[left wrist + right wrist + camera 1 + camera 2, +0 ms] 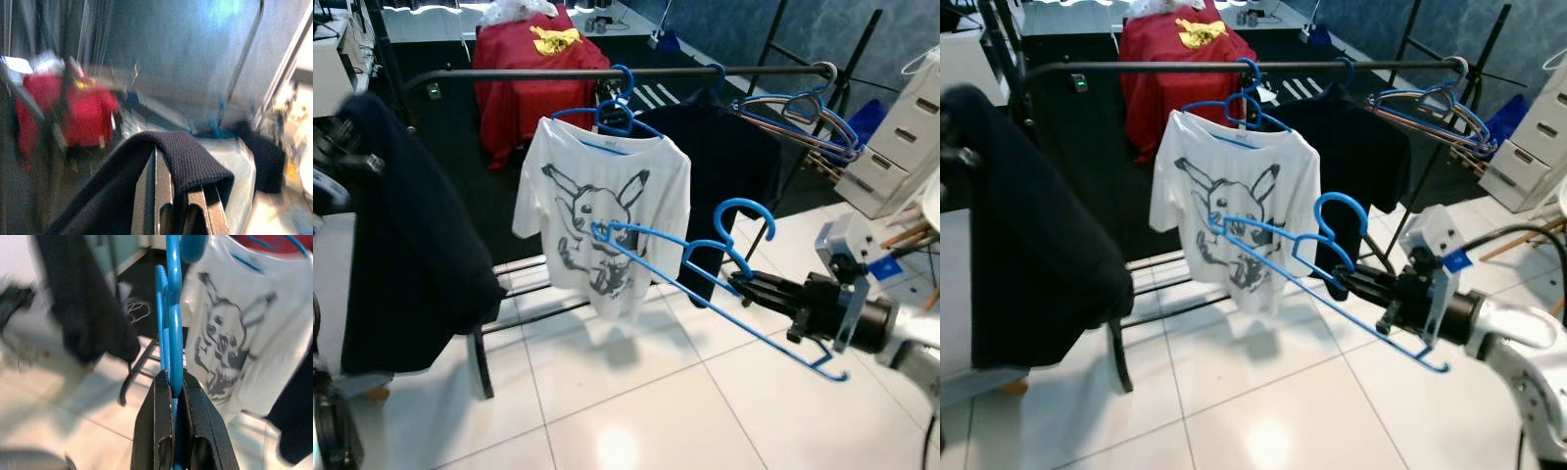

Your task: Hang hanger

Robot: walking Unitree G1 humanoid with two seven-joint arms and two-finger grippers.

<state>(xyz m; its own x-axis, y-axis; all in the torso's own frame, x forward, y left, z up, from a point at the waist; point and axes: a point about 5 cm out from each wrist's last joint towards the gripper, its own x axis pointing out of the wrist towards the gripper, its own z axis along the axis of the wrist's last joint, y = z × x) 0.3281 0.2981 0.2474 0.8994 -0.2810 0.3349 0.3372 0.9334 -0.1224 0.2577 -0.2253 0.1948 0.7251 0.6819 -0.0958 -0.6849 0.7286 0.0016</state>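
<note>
Right gripper (741,284) pinches seemingly bare blue hanger (705,284).

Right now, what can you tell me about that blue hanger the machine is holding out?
The blue hanger looks like thin plastic, with a curled hook on top and sloping shoulders with small notches. It carries no clothing. The right gripper is shut on it just below the hook, holding it tilted out in the air in front of the white printed T-shirt, below the dark clothes rail. It hangs on nothing yet.

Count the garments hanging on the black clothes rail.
2: a white cartoon-print T-shirt on a blue hanger mid-rail, and a black garment beside it toward the robot's right. More may hide behind them.
</note>
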